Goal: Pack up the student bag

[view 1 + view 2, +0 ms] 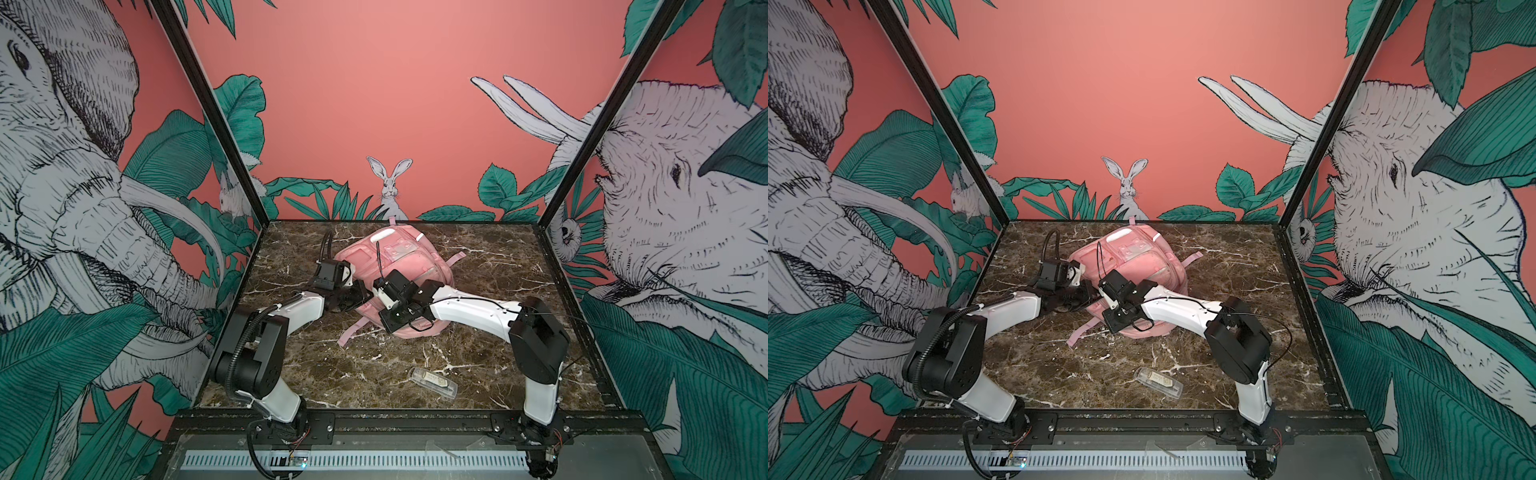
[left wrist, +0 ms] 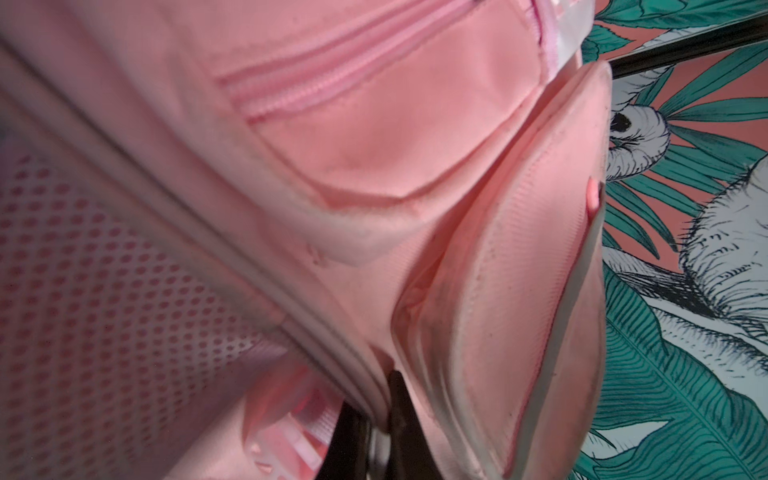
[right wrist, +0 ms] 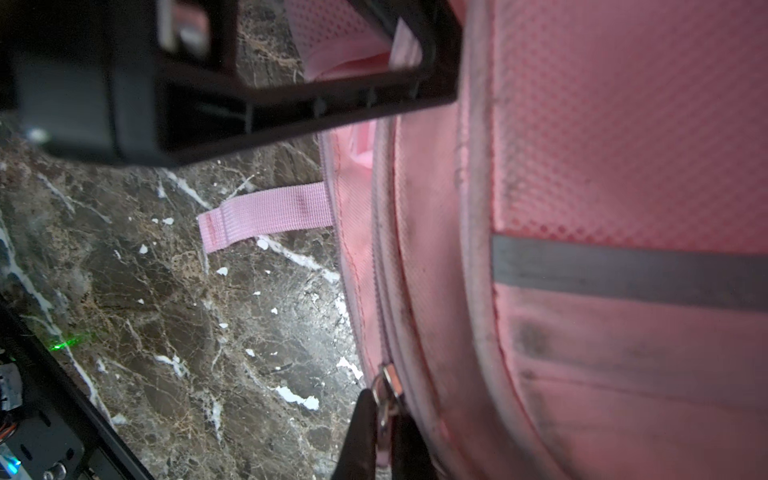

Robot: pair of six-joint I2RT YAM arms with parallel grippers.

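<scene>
Obs: student bag (image 1: 415, 259) lies flat, mid marble table (image 1: 478, 353). My right gripper (image 3: 384, 419) is pinched tight on its zipper pull (image 3: 385, 388). My left gripper (image 2: 376, 432) is clamped on seam fabric, presumably bracing the bag for unzipping.

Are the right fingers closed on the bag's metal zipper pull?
Yes, the fingers of the right gripper pinch the metal zipper pull on the student bag.

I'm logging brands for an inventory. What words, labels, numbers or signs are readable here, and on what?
No text can be read anywhere.
student bag: no lettering shows; its white strip looks blank.
clear case: a pale insert lies inside; any print on it is too small and blurred to read.
</scene>
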